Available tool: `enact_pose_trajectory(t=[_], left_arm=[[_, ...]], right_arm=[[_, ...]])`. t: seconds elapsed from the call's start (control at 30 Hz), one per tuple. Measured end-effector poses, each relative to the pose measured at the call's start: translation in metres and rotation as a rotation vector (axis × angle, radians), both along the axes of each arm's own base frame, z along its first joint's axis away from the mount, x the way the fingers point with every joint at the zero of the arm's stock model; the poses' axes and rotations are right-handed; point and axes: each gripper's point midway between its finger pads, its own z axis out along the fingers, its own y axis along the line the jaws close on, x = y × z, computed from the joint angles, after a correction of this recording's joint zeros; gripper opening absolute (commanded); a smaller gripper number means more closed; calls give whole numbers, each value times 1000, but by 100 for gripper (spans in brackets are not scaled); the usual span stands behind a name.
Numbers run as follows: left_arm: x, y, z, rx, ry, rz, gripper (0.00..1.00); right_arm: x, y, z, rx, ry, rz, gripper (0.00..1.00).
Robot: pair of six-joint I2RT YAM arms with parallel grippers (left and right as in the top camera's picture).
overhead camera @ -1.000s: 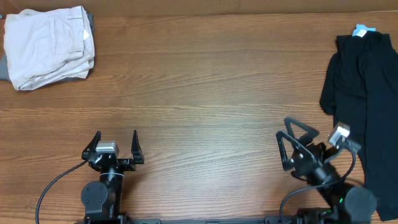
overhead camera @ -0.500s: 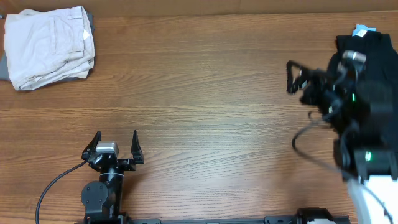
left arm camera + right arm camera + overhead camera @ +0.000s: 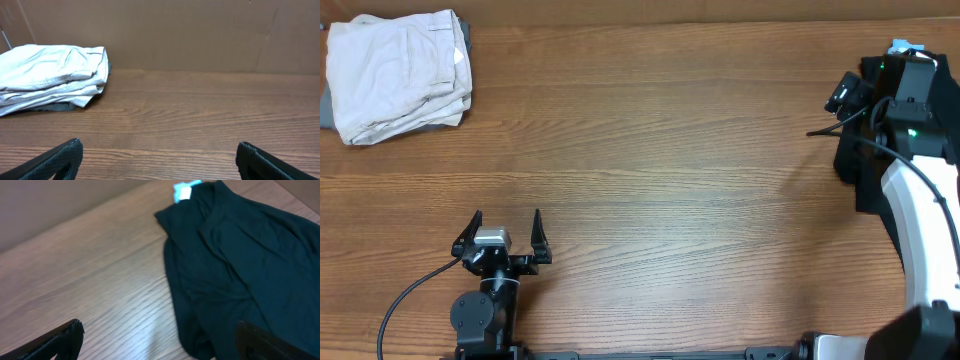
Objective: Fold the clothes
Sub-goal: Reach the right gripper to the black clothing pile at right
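**Item 1: cream garments (image 3: pixel 398 72).** Folded stack, lying at far-left corner of table (image 3: pixel 650 150). Seam and pocket edges are showing on top layer. A grey piece (image 3: pixel 328 108) is peeking out from under the stack at its left and back edges. In left wrist view the stack (image 3: pixel 50 70) is sitting well ahead and to the left, w/ the dark layer (image 3: pixel 62 106) showing beneath its near edge.

**Item 2: black garment (image 3: pixel 855 165).** Large, plain, unfolded, lying rumpled along far-right side of table and running off frame edge. In right wrist view the fabric (image 3: pixel 235 255) is spreading in loose creases, its left hem curving across the wood. A small light blue bit (image 3: pixel 182 191) is sitting at its far end, also visible overhead (image 3: pixel 905 47).

**Item 3: left gripper (image 3: pixel 507 218).** Parked at near-left of table, pointing away from base. Jaws are standing wide apart, nothing btwn them. Well apart from both garments. Wrist view (image 3: pixel 157 150) is showing only bare wood btwn the two black fingertips (image 3: pixel 62 156).

**Item 4: right gripper (image 3: pixel 157 330).** Jaws are spread wide, gripping nothing. It is hanging over the left hem of the black garment; not touching the fabric. Overhead, the white arm link (image 3: pixel 920 230) is stretching along the right edge, covering part of the garment.
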Motion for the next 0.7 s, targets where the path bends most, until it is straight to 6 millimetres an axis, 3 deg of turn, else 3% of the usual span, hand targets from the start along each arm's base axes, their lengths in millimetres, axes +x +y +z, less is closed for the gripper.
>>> enact_pose_trajectory(t=[0.2, 0.37, 0.53, 0.7], left_arm=[[0, 0, 0, 0, 0, 0, 100], [0, 0, 0, 0, 0, 0, 100], [0, 0, 0, 0, 0, 0, 100], [0, 0, 0, 0, 0, 0, 100]], right_arm=[[-8, -26, -59, 20, 182, -52, 88], [-13, -25, -109, 59, 318, -49, 80], [-21, -23, -135, 79, 404, -45, 75], [-23, -22, -141, 84, 424, -47, 73]])
